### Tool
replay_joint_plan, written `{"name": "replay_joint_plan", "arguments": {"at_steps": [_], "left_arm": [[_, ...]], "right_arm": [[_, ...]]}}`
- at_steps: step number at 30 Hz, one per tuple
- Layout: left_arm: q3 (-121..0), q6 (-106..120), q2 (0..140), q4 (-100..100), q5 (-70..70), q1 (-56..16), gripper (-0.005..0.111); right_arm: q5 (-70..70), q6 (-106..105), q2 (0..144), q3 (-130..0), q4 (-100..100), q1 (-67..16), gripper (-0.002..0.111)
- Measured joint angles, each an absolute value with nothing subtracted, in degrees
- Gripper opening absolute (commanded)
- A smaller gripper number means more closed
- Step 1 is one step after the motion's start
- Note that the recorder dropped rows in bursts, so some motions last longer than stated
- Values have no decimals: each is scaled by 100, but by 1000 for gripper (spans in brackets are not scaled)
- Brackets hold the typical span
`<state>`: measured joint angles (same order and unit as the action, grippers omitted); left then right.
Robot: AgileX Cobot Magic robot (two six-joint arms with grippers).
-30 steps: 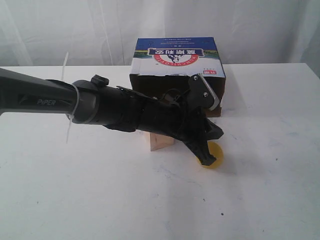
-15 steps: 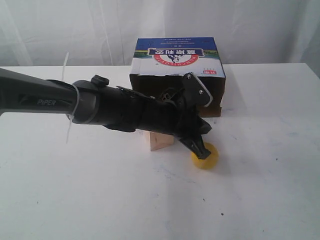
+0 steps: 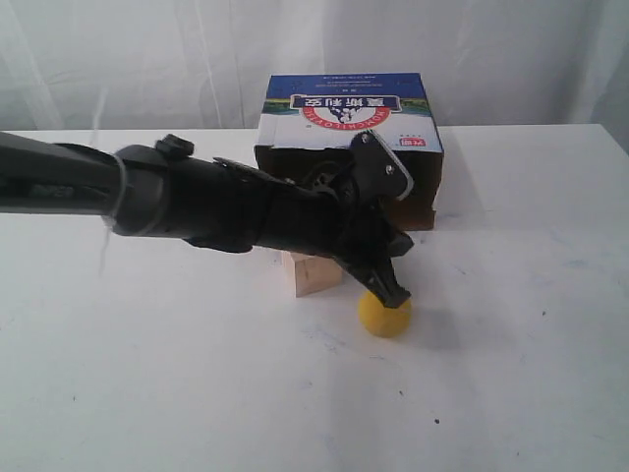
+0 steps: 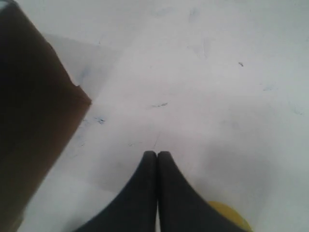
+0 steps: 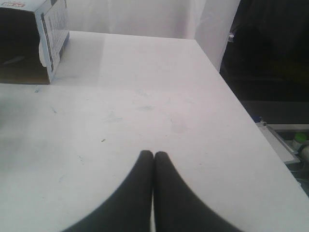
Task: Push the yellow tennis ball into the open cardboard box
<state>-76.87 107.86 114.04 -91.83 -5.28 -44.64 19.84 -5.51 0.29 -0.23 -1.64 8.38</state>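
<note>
Jaws pinched together, empty: left gripper slants down off the stretched-out arm, tip above the yellow tennis ball, open cardboard box behind, mouth facing them. Left wrist: ball just beside tips. Right gripper closed too, box well apart.

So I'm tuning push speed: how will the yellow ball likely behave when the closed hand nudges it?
The yellow tennis ball is a sphere on a flat white table, so it will probably roll freely. The left hand is above it with narrow shut tips, so an off-centre push may squirt it sideways, missing the open cardboard box.
</note>
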Motion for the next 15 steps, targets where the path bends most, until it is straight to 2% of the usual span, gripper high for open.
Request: {"name": "replay_joint_plan", "arguments": {"at_steps": [7, 15], "left_arm": [[-6006, 11018, 10345, -9183, -419, -4464, 0], [-6156, 11203, 11051, -9311, -850, -4464, 0]], "right_arm": [[1984, -551, 29, -23, -164, 838, 0], [1984, -534, 29, -23, -164, 838, 0]]}}
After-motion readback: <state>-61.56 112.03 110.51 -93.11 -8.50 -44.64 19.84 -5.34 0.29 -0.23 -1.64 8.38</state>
